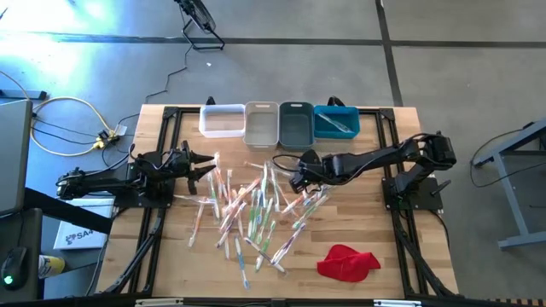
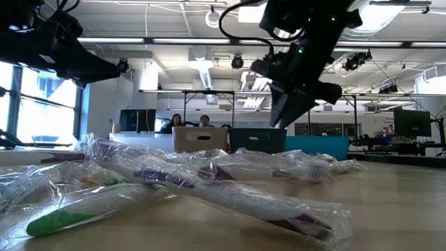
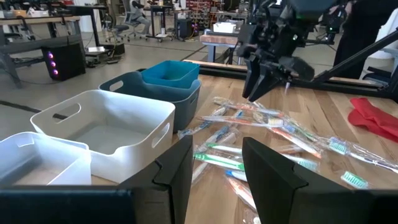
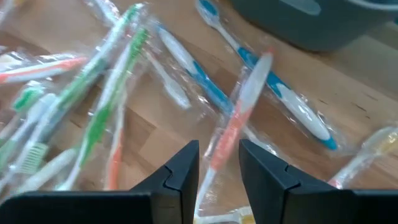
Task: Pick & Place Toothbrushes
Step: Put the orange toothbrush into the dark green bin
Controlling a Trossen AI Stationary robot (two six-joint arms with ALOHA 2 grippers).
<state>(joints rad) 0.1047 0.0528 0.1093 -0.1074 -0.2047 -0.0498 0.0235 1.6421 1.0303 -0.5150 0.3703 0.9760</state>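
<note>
the heap of thin clear-wrapped toothbrushes [image 1: 252,209] lies at table centre, none gripped. your right gripper [image 1: 296,181] hovers at the heap's 1 o'clock edge, jaws apart and empty, over an orange-handled toothbrush [image 4: 233,127]. step in hand looks like selecting a pick. next: descend straddling one handle only. the left gripper [image 1: 207,165] waits at 9 o'clock, jaws apart. wrappers overlap; which brush lies topmost is hard to tell. the row of small rectangular bins [image 1: 279,121] sits at 12 o'clock.
</note>
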